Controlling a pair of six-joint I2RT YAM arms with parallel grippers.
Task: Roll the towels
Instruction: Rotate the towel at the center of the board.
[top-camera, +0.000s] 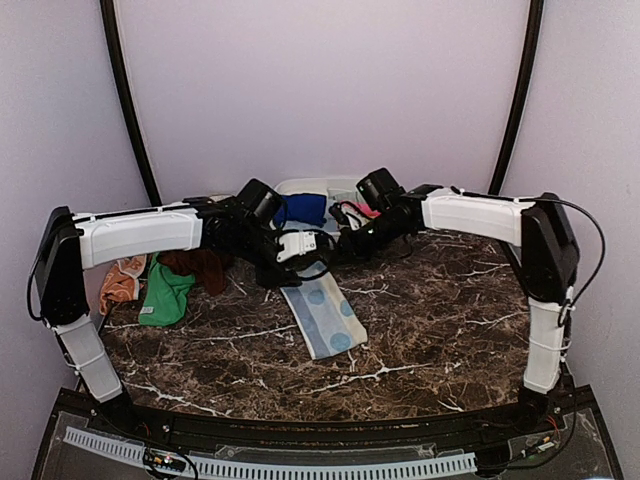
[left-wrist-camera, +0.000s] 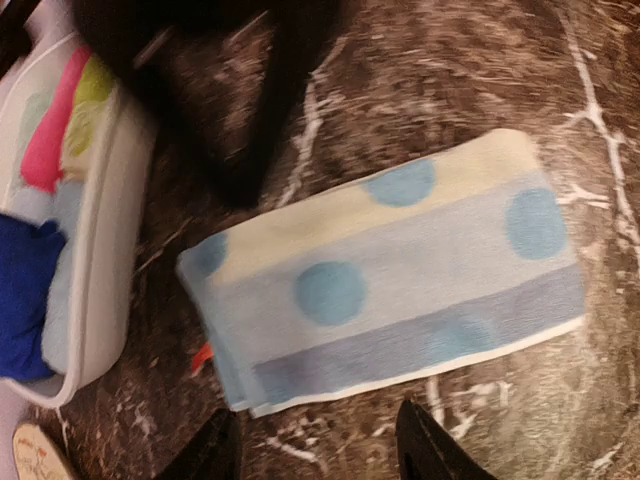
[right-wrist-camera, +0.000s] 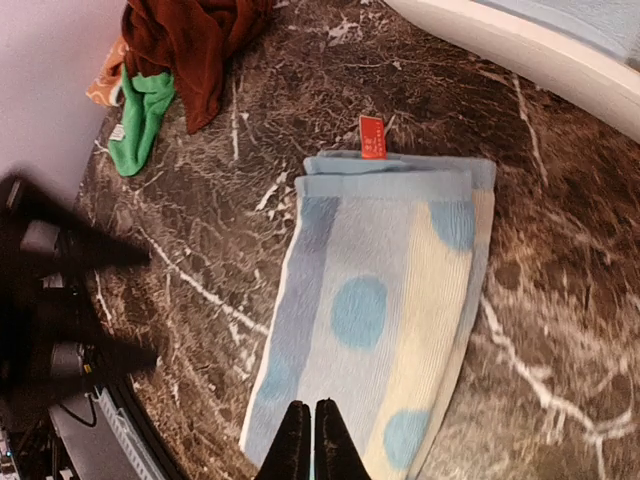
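Observation:
A pale towel with blue dots (top-camera: 322, 315) lies flat on the marble table as a folded strip, and shows in both wrist views (left-wrist-camera: 400, 270) (right-wrist-camera: 385, 300). A red tag (right-wrist-camera: 372, 137) sticks out at its far end. My left gripper (left-wrist-camera: 320, 455) is open and empty, just off the strip's long edge near the far end. My right gripper (right-wrist-camera: 308, 440) is shut with nothing visibly between its fingers, hovering over the strip. Both grippers meet over its far end (top-camera: 285, 270) (top-camera: 345, 245). A rust-brown towel (top-camera: 198, 265), a green one (top-camera: 165, 295) and a peach one (top-camera: 122, 280) lie crumpled at the left.
A white oval tub (top-camera: 318, 186) stands at the back behind the grippers, holding a royal blue towel (top-camera: 303, 208) and a pink one (left-wrist-camera: 55, 130). A patterned plate edge (left-wrist-camera: 35, 455) shows beside the tub. Curved black poles rise at both back corners.

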